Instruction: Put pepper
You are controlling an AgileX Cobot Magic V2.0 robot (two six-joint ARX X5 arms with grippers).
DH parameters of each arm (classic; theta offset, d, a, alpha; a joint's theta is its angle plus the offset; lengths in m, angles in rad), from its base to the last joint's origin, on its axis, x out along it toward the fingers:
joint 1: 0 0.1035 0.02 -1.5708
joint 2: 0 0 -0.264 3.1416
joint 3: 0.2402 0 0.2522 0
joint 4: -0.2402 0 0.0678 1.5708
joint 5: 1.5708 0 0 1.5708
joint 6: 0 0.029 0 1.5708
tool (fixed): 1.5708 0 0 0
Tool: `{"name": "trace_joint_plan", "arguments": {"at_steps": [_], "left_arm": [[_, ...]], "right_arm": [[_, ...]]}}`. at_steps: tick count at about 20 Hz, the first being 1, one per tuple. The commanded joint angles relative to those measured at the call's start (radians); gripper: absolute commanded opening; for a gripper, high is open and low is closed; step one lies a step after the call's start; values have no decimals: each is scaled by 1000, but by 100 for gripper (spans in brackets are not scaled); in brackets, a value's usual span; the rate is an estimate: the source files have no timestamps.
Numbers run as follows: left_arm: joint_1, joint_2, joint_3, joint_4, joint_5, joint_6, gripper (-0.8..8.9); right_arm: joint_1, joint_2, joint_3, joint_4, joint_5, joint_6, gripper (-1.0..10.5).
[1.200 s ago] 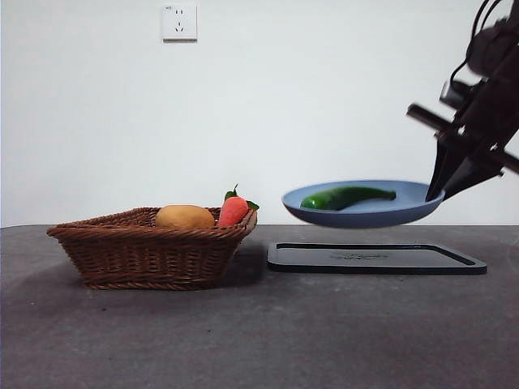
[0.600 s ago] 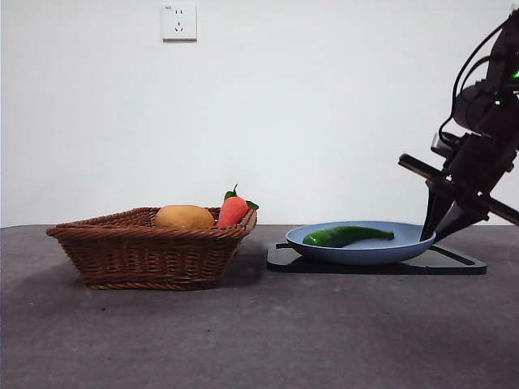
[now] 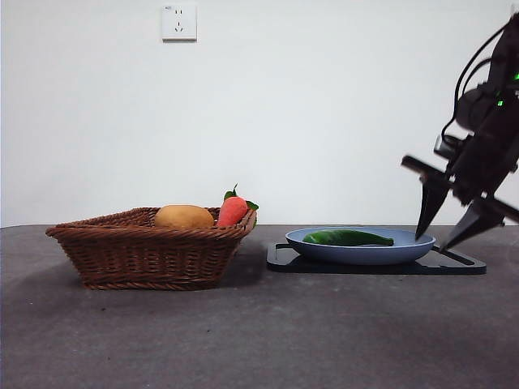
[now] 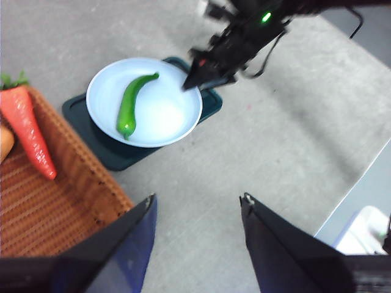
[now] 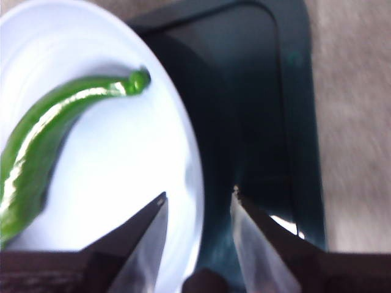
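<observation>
The right gripper (image 3: pixel 444 237) hangs at the blue plate's (image 3: pixel 405 250) far-right rim, jaws parted and holding nothing, one either side of the rim. The plate rests on a dark tray (image 3: pixel 458 265), and the pepper (image 3: pixel 347 238) lies in it. Beside the tray stands a wicker basket (image 3: pixel 150 255) holding a carrot (image 3: pixel 233 210) and a yellow-orange lump (image 3: pixel 185 216). The left gripper (image 4: pixel 197 207) waits about half open above the table.

Pepper (image 3: pixel 347 237): long, glossy dark green, slightly curved, lying flat across the blue plate (image 3: pixel 405 251), off-centre.
</observation>
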Motion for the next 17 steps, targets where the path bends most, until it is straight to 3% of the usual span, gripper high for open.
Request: {"name": "trace_joint_plan", "arguments": {"at_steps": [1,4,12,17], "left_arm": [[-10,9,20,-3,-31,14,246],[-10,9,20,-6,-79,29,246],[-10,9,20,-50,-78,95,244],[-10,9,20,-47,-77,116,244]], "right_arm": [[-14,-80,24,-37,-5,-12,196],[-19,-223,24,-143,-5,-72,196],[5,-698,24,-512,-60,-240,193],[87,-924,24,-661,-61,-261,192]]}}
